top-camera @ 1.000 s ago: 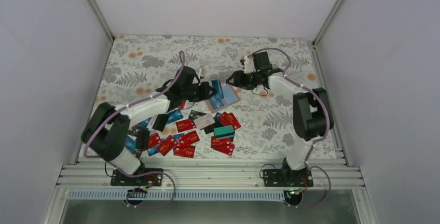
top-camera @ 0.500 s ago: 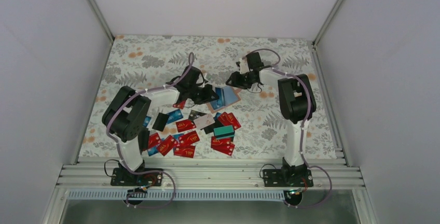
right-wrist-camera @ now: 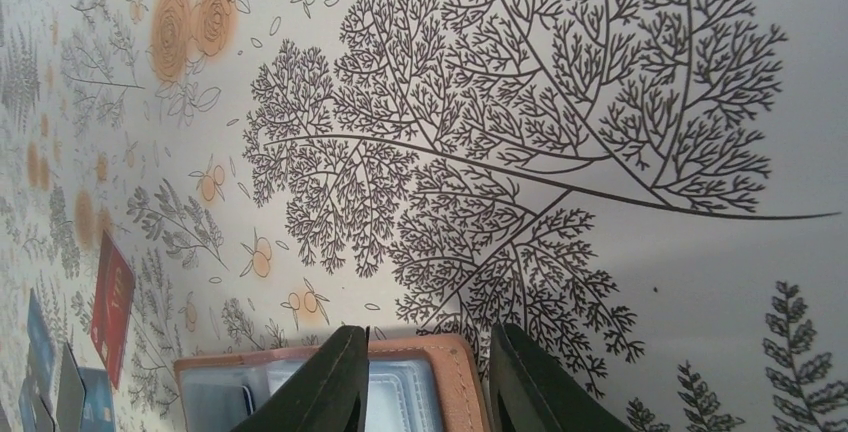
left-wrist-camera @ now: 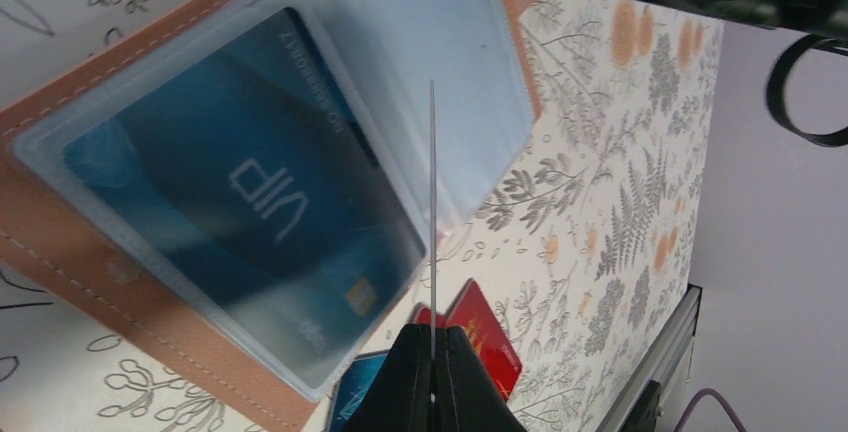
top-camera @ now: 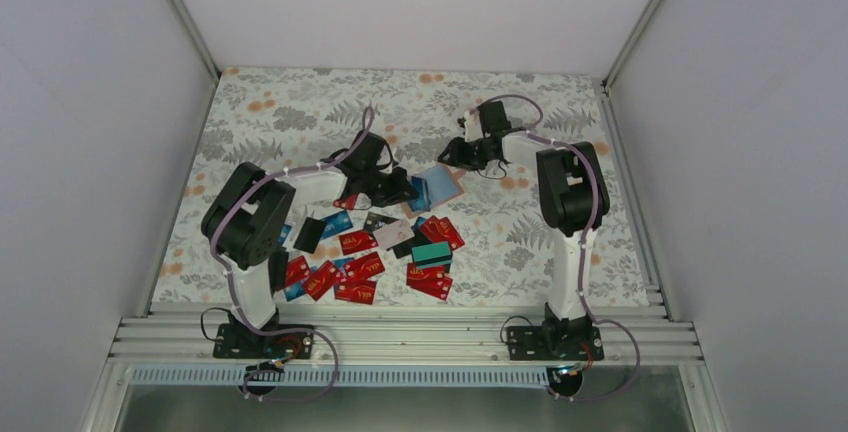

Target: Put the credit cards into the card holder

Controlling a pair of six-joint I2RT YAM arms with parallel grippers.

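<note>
Pincers [left-wrist-camera: 432,384] [right-wrist-camera: 420,382] — two — one card [left-wrist-camera: 432,212], one card holder [top-camera: 437,185].

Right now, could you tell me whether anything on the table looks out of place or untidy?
The credit cards lie scattered and overlapping at odd angles near the arm bases. The card holder lies open, rotated askew, already holding a blue card. Nothing looks damaged.

white walls [top-camera: 90,102], floral tablecloth [top-camera: 290,102], prob. alu rail [top-camera: 400,337]
</note>
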